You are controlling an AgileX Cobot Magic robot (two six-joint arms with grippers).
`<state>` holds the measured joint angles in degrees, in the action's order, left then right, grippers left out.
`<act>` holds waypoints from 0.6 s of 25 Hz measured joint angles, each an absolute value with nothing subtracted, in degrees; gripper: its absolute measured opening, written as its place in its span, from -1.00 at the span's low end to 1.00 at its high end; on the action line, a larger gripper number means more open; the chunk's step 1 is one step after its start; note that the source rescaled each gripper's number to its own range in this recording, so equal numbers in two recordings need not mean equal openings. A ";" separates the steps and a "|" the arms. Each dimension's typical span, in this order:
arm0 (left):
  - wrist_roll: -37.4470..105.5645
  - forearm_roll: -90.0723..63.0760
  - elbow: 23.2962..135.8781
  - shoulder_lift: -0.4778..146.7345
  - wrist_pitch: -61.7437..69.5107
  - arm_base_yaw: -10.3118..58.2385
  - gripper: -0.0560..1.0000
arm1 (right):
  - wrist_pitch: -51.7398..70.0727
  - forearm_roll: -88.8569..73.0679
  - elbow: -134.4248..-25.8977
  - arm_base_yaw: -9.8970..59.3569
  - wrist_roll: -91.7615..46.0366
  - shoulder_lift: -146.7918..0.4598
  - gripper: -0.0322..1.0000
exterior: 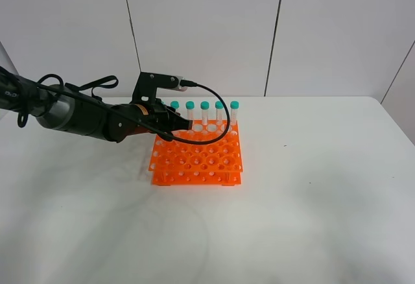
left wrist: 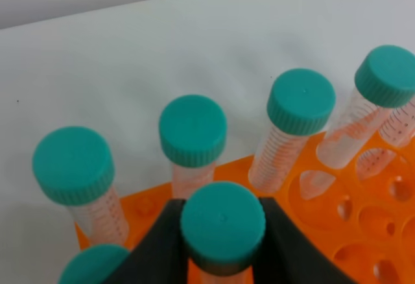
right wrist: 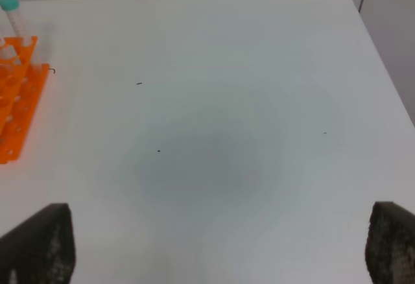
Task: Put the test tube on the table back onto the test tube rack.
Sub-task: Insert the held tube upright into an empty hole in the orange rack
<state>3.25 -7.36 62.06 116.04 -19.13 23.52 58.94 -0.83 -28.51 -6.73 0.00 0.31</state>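
Reaching in low and near-flat from the left with the left gripper (exterior: 176,126), clamped on the test tube (left wrist: 222,225) cap, over the test tube rack (exterior: 198,161), just in front of the other tubes (left wrist: 192,131). Further right, got the right gripper (right wrist: 214,245) spread wide above the table (right wrist: 214,102).

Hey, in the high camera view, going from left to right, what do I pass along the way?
The left arm → test tube rack → table stretching to the right edge. The left gripper overlaps the rack, so it's left out.
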 joint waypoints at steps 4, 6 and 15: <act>3.30 -7.31 62.06 116.04 -19.13 23.52 -0.89 | 58.94 -0.83 -28.51 -6.73 0.00 0.31 1.00; 3.42 -7.25 62.06 116.04 -19.19 23.52 -0.89 | 58.89 -0.83 -28.51 -6.73 0.00 0.31 1.00; 3.46 -6.55 62.06 116.04 -19.65 23.52 -0.89 | 58.89 -0.83 -28.51 -6.73 0.00 0.31 1.00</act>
<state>3.46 -6.55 62.06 116.04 -19.65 23.52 58.89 -0.83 -28.51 -6.73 0.00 0.31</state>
